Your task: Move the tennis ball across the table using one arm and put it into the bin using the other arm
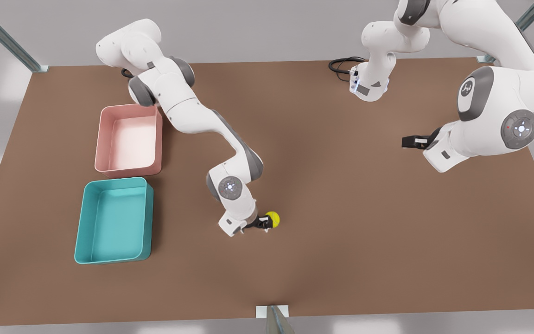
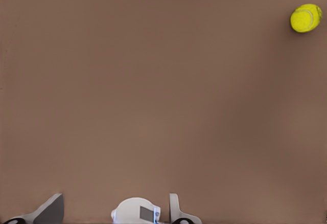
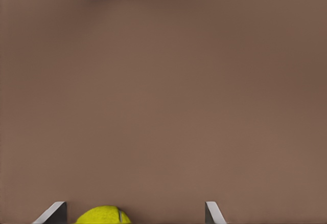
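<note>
The yellow-green tennis ball (image 1: 273, 218) rests on the brown table (image 1: 350, 218), well to the front view's right of the teal bin (image 1: 149, 218). My right gripper (image 1: 264, 224), on the arm at the front view's left, is down at the ball and open. In the right wrist view the tennis ball (image 3: 102, 216) sits between the fingers, nearer one fingertip (image 3: 53, 212), touching neither. My left gripper (image 1: 408, 141) waits open, far off at the front view's right. From its wrist view the tennis ball (image 2: 306, 18) looks small and distant.
A pale pink tub (image 1: 159, 139) stands just behind the teal bin. A black cable (image 1: 341, 63) loops near the far arm base. Grey frame posts (image 1: 274, 320) stand at the table's edges.
</note>
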